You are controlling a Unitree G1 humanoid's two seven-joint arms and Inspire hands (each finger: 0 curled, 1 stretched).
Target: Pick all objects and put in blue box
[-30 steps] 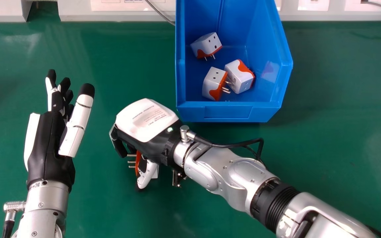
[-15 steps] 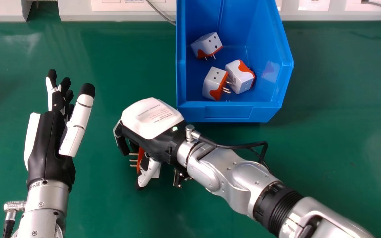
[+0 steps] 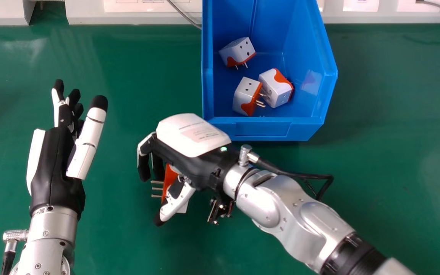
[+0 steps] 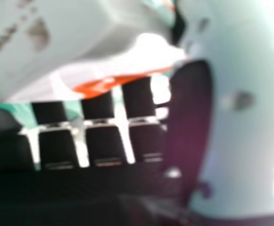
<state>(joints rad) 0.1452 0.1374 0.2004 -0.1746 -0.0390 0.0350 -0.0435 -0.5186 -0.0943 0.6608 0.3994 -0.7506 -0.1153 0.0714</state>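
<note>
Fingers of the right hand [image 3: 191, 135] are curled round a white-and-orange plug adapter [image 3: 170, 177], which sits between them and the thumb [image 3: 177, 202], its prongs just beside the fingertips. Ahead of those fingers and to their right, a blue box [image 3: 262, 130] stands on the green surface [image 3: 388, 95], holding three similar adapters [image 3: 276, 91]. To their left, the left hand [image 3: 54, 164] has its fingers extended.

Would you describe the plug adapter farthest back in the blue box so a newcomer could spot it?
Find the open blue plastic box on the green table. Inside, by its left wall, is a blocky white-and-orange plug adapter. It lies apart, farther back, while two lookalikes sit close together nearer the robot.
</note>
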